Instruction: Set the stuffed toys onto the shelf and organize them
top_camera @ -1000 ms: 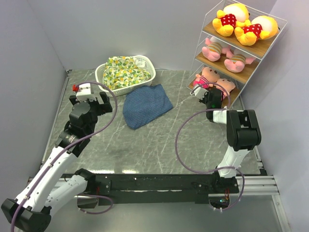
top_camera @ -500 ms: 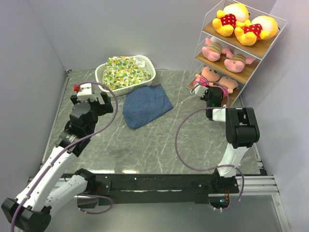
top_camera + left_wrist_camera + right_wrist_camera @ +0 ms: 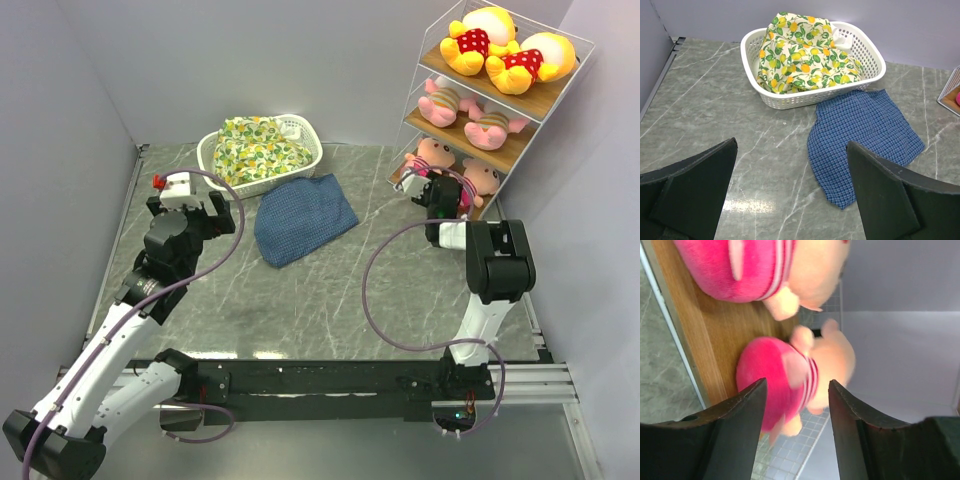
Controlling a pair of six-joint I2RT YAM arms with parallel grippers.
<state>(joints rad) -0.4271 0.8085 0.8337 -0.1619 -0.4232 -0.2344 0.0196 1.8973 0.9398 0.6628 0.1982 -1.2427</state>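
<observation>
Placement of the last doll (image 3: 767, 372) on the shelf (image 3: 715, 340): right end effector (image 3: 797, 385) sits released around it; next, withdraw cleanly.

**Top external:** you look down from above and behind the arm bases (image 3: 455, 385) over the whole desk (image 3: 300, 300), with the shelf (image 3: 548, 98) at far right.

**Left wrist:** low and forward-facing between the left fingers (image 3: 690, 195), toward the laundry basket (image 3: 805, 100) and blue checked cloth (image 3: 865, 130), both seen from above too.

**Right wrist:** near and rolled sideways, on the shelf's bottom board (image 3: 715, 340) and pink-shirted dolls (image 3: 770, 375).
</observation>
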